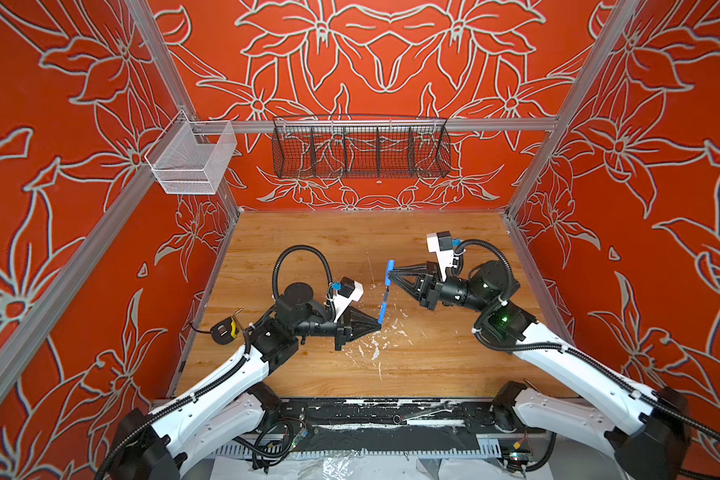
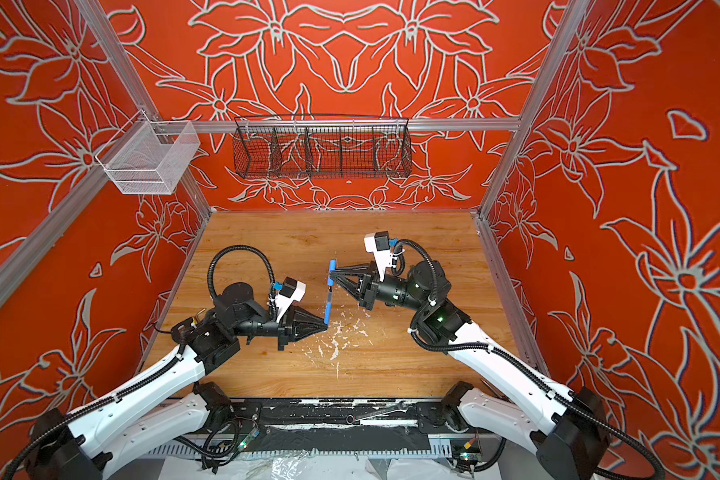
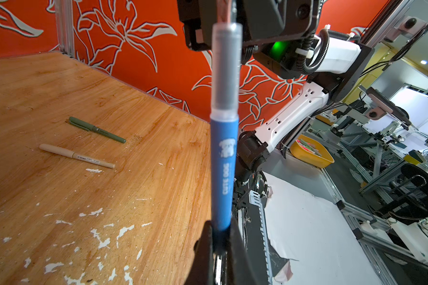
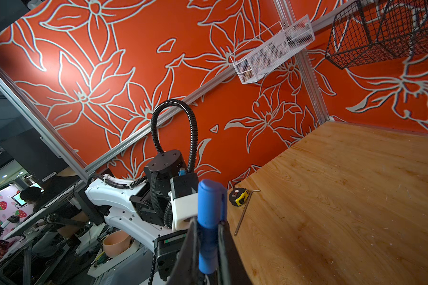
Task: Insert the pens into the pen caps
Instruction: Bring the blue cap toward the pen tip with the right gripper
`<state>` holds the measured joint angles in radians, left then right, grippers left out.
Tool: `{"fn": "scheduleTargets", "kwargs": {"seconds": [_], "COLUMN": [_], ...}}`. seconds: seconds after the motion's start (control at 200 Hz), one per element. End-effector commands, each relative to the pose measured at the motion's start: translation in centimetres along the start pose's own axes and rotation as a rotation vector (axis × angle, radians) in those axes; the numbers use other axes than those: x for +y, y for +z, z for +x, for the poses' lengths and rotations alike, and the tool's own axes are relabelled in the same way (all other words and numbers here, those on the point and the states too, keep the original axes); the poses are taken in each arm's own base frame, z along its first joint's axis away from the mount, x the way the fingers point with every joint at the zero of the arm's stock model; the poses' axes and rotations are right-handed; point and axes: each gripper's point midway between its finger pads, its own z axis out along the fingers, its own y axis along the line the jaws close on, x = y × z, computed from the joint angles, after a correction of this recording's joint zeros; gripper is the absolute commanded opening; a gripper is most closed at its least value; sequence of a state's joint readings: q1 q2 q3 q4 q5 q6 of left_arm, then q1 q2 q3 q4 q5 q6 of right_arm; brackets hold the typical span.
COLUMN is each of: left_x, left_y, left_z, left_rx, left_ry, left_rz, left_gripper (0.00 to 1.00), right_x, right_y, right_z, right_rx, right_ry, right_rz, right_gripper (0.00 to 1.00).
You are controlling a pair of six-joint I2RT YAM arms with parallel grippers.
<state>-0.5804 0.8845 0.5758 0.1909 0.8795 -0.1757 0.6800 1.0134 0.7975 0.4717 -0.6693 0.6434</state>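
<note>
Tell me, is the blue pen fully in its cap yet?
Not fully. The blue pen shows its whole clear grip section bare outside the blue cap. Whether its tip has entered, cannot tell.

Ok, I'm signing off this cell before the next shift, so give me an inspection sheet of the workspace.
Surface: wooden tabletop, white scrape marks near its middle.
Job's things: blue stick pen and blue stubby cap held in line above the table, whether the tip is in cannot be told; olive green pen and beige pen lie on the wood, apart, both looking capped.
Clutter: black and yellow tape measure, metal hex key beside it.
Grippers: left gripper shut on the pen's rear end; right gripper shut on the cap.
Cables: black ribbed hoses looped over both arms.
Surroundings: orange flowered walls; white mesh basket and black wire basket hung on rails.
</note>
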Motion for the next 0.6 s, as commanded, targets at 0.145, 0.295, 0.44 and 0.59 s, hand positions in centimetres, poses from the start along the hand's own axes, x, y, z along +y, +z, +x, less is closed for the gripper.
{"fn": "scheduleTargets", "kwargs": {"seconds": [0.145,0.295,0.44,0.59], "left_x": [-0.2,-0.14,-0.12,0.01], "left_y": [-0.36,-0.41,-0.42,-0.43], "left_z": [-2.31,-2.38,-2.51,-2.81], "left_rx": [-0.052,-0.055,-0.058,-0.064], "left_ry": [0.05,0.051,0.052,0.056], "left_rz": [-0.02,-0.024,-0.025,-0.035], "left_gripper": [0.0,0.0,0.0,0.0], "right_x": [0.09,0.06,-0.08,-0.35], "right_y": [-0.51,-0.81,-0.91,-0.85], "right_z": [0.56,0.7,0.84,1.1], "right_rx": [-0.005,-0.002,0.002,-0.003], "right_ry": [0.012,0.008,0.01,0.015], "right_rz": [0.009,0.022,0.031,0.034], "right_gripper": [0.01,0.01,0.01,0.01]}}
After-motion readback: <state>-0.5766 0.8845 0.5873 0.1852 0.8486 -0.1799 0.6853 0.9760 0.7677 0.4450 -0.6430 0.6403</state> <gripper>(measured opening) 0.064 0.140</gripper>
